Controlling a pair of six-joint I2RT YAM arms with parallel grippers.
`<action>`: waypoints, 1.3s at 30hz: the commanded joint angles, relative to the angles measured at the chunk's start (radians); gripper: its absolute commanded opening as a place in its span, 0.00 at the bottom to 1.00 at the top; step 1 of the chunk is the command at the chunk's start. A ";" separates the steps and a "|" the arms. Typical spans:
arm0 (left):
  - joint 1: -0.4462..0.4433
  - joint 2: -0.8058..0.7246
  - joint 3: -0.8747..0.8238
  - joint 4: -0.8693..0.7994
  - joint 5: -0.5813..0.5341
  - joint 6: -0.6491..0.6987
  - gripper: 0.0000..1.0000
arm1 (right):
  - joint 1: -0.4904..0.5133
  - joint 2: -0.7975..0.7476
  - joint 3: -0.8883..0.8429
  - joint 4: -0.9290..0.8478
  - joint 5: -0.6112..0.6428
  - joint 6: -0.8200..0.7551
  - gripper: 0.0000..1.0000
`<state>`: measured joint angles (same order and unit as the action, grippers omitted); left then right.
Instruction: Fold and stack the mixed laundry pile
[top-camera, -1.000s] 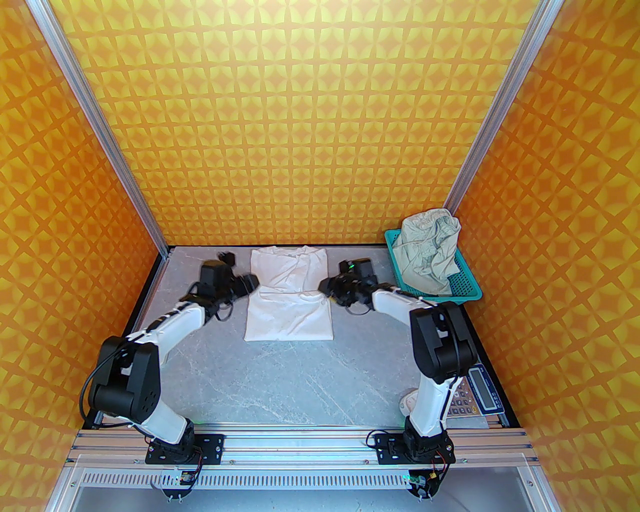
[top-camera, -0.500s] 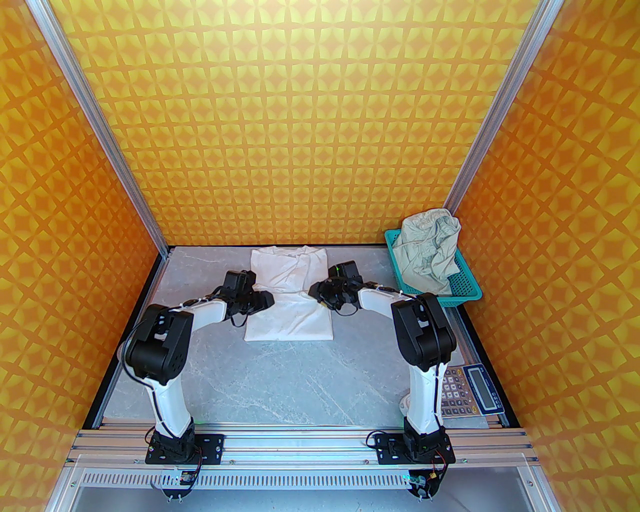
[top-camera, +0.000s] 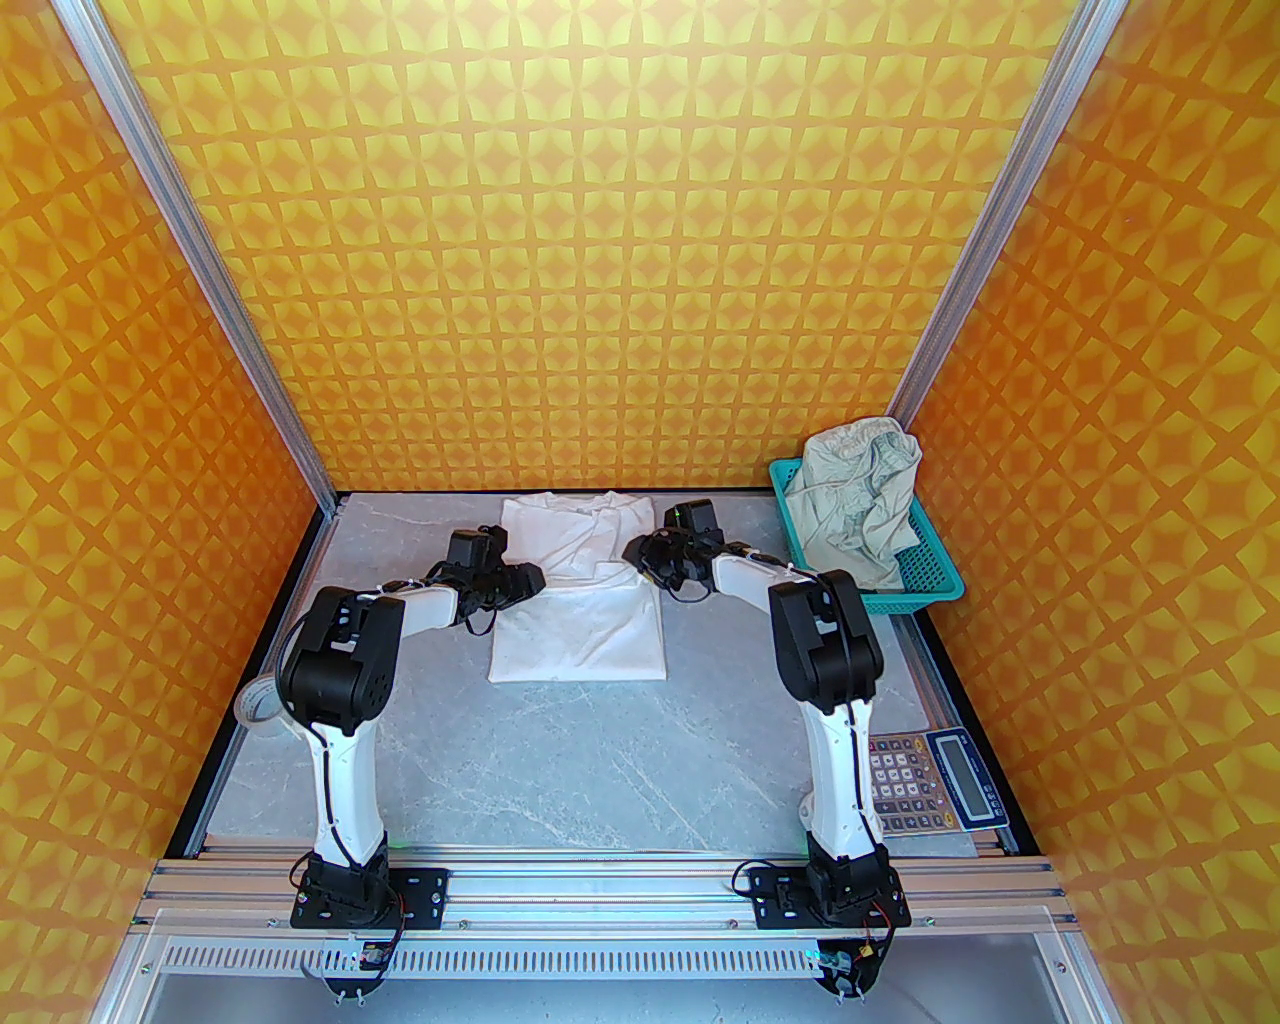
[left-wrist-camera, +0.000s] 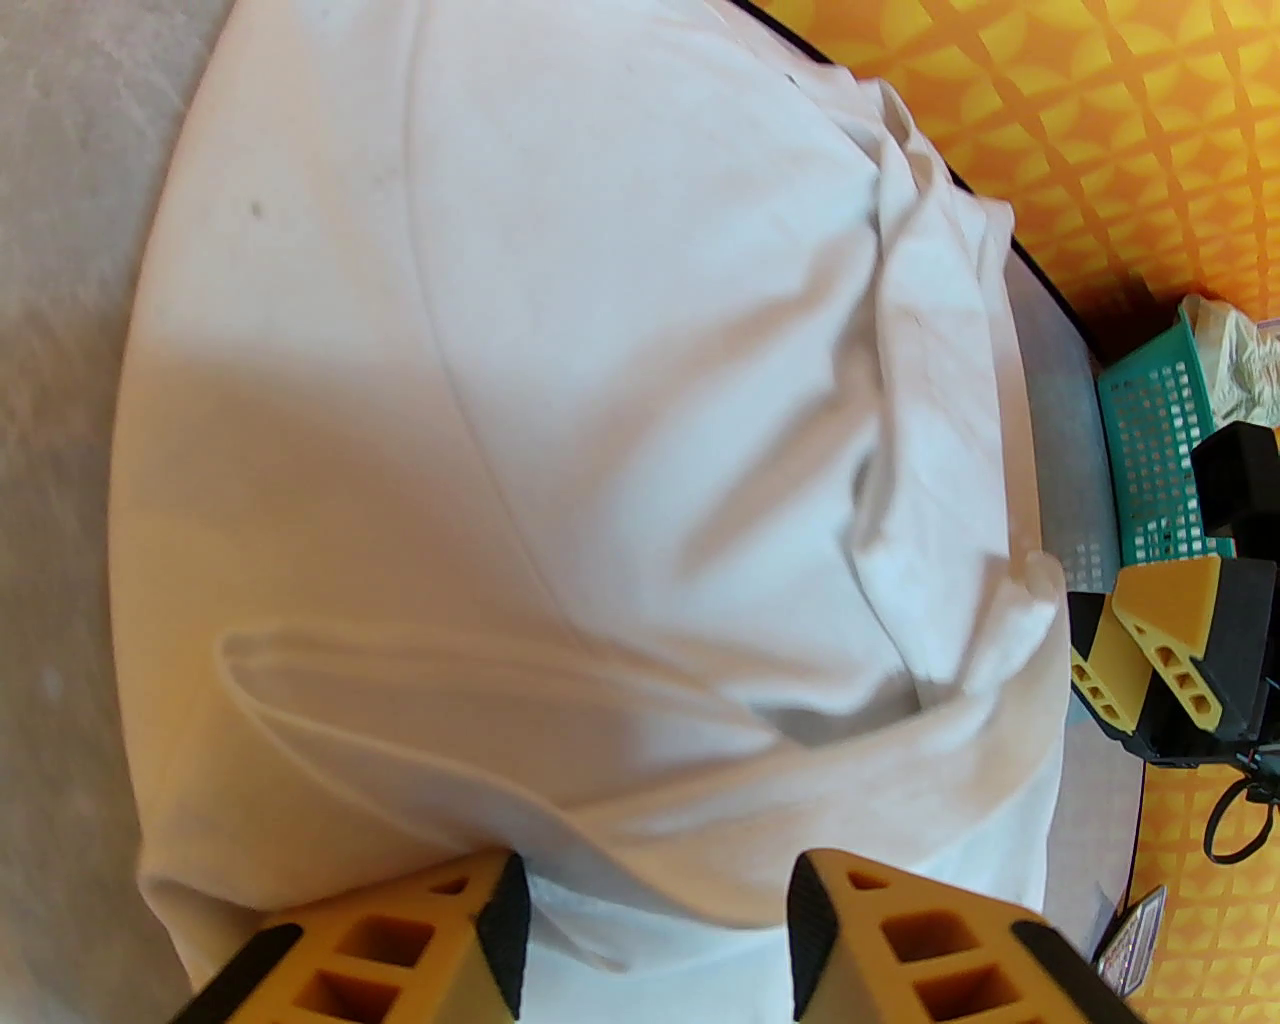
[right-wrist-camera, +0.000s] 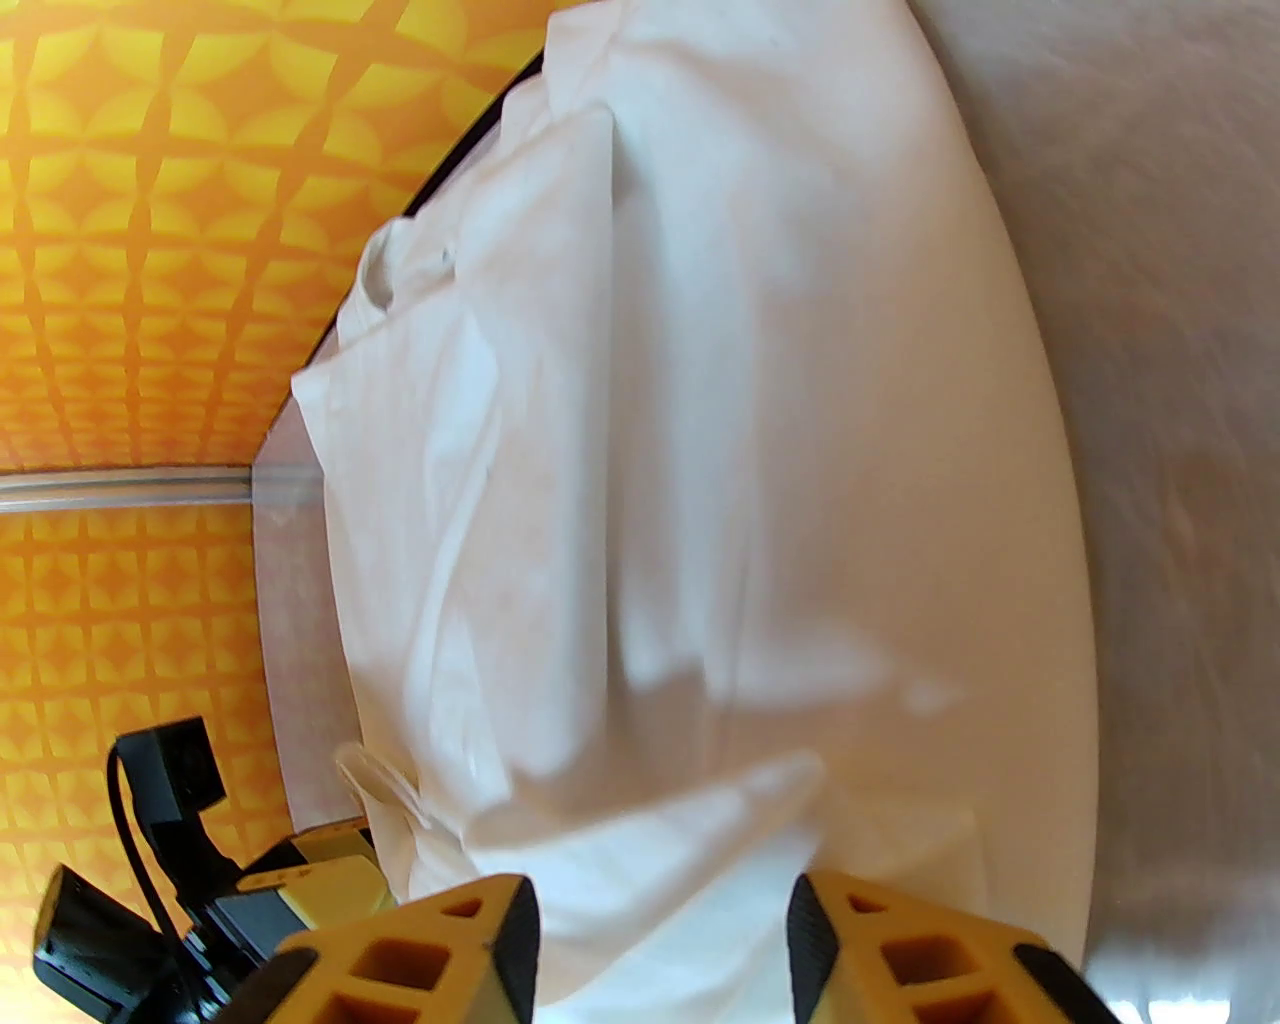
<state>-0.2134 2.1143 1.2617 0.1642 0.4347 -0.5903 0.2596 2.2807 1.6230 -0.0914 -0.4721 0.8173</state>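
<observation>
The white T-shirt (top-camera: 580, 630) lies flat at the back middle of the table, its near half folded up over the far half. My left gripper (top-camera: 535, 578) sits at the fold's left end and my right gripper (top-camera: 632, 550) at its right end. In the left wrist view the T-shirt (left-wrist-camera: 600, 400) has a hemmed layer running in between the fingers of the left gripper (left-wrist-camera: 655, 890). The right wrist view shows a raised flap of T-shirt (right-wrist-camera: 750, 450) between the open fingers of the right gripper (right-wrist-camera: 660, 900). The pale green shorts (top-camera: 855, 495) lie crumpled in the basket.
The teal mesh basket (top-camera: 935, 580) stands at the back right corner against the wall. A calculator-like scale (top-camera: 930, 780) lies at the right edge near the right arm. A white ring (top-camera: 258, 702) lies at the left edge. Orange patterned walls enclose three sides.
Both grippers came in from the shirt's sides onto its middle fold, then shifted toward the back wall. Both elbows swung up and inward.
</observation>
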 joint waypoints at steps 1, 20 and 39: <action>0.013 0.012 0.019 0.167 0.014 -0.015 0.47 | -0.018 0.025 0.035 0.051 -0.038 0.040 0.46; 0.021 -0.333 -0.167 0.030 0.052 0.053 0.47 | -0.024 -0.463 -0.408 -0.196 0.012 -0.236 0.51; 0.022 -0.588 -0.528 -0.413 -0.072 0.081 0.51 | 0.062 -0.641 -0.836 -0.139 -0.113 -0.226 0.51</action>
<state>-0.1959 1.5009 0.7330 -0.2562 0.3878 -0.4969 0.3153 1.6108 0.7612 -0.2924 -0.5610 0.5610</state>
